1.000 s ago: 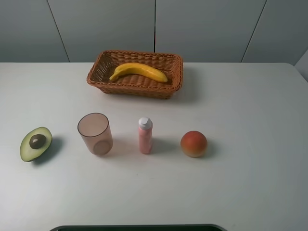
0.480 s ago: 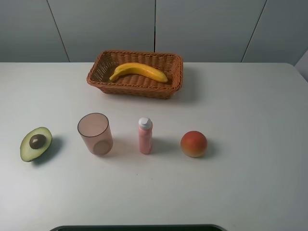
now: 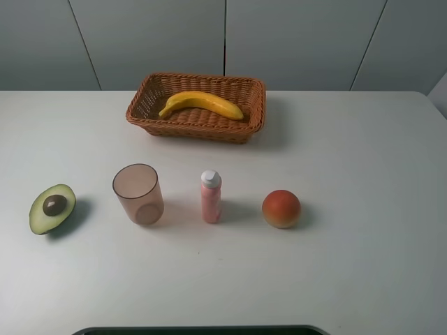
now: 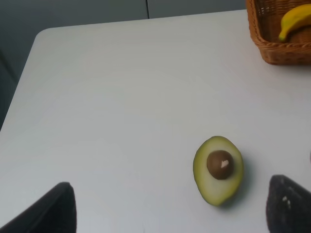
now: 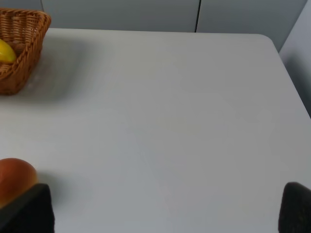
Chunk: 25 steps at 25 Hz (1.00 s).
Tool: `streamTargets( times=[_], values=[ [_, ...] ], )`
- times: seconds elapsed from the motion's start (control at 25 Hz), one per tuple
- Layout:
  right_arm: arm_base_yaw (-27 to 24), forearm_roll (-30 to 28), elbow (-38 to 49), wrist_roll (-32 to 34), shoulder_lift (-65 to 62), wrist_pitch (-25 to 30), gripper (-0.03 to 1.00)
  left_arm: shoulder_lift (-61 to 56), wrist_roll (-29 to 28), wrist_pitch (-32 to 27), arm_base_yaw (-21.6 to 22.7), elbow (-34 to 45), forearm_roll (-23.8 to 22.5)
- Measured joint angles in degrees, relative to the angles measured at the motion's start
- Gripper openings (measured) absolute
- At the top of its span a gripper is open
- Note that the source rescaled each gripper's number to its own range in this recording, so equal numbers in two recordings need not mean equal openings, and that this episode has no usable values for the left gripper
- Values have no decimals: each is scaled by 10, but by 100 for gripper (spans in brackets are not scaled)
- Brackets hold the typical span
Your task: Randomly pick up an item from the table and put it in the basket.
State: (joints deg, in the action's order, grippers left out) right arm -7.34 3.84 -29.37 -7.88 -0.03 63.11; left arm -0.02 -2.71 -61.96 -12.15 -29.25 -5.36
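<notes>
Exterior high view. A white table (image 3: 363, 146) is shown with a brown wicker basket (image 3: 198, 121) near its far edge. The banana (image 3: 202, 103) is seen lying lengthwise inside the basket, resting on its floor. In a row nearer the camera, well apart from the basket, are listed: a halved avocado (image 3: 52, 207), a translucent pinkish cup (image 3: 138, 193), a small pink bottle with a white cap (image 3: 211, 197), and a round red-orange fruit (image 3: 281, 209). No arm or gripper is recorded in this view.

Left wrist view. The left gripper (image 4: 170, 208) is shown only as two dark fingertips at the frame corners, spread wide, with nothing held between them. The avocado lies on the table between and beyond them. A corner of the basket and one end of the banana are seen further off.

Right wrist view. The right gripper (image 5: 165, 208) is likewise spread wide and empty. The red-orange fruit sits just beside one fingertip; the basket edge is visible beyond.

Status. The placing is judged complete: one item is in the basket and nothing is held.
</notes>
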Motion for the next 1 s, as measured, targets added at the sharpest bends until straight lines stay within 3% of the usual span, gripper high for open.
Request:
streamTargets(
  times=[1.0],
  values=[
    [0,0,0,0,0,-1,100,0,0,0,0,0,0]
  ],
)
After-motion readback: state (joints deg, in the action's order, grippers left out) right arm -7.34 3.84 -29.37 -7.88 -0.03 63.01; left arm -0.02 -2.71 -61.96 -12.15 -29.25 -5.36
